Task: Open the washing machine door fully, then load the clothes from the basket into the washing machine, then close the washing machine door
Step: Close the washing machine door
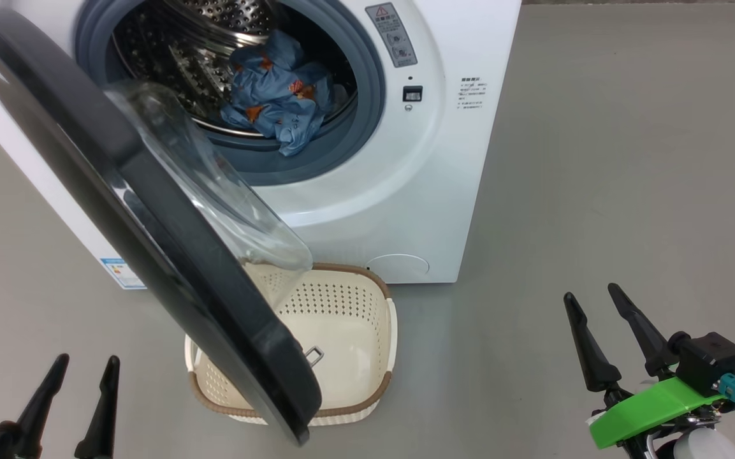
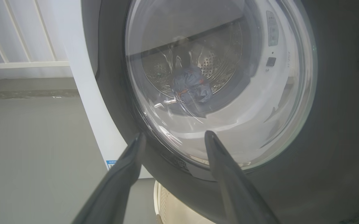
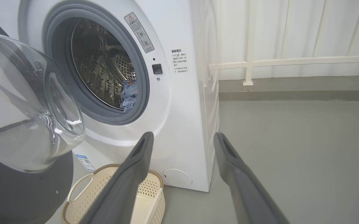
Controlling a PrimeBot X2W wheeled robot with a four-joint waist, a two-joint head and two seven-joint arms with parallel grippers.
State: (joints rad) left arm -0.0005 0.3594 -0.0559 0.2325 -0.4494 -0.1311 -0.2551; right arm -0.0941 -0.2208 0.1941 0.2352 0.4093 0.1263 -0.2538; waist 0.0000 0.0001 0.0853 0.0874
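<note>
The washing machine [image 1: 405, 191] stands ahead with its door [image 1: 150, 210] swung wide open toward me. Light blue clothes [image 1: 281, 95] with orange figures lie bunched in the steel drum, partly over the gasket lip. The basket [image 1: 348, 331] sits on the floor under the door's lower edge, with nothing showing in the part I can see. My left gripper [image 1: 83, 373] is open at the lower left, on the outer side of the door [image 2: 338, 140], apart from it. My right gripper [image 1: 596, 306] is open at the lower right, away from the machine [image 3: 179, 124], basket [image 3: 142, 193] and clothes [image 3: 129, 95].
Grey floor [image 1: 628, 159] spreads to the right of the machine. A white railing [image 3: 291, 60] and pale wall run behind it. The open door overhangs the basket's left half.
</note>
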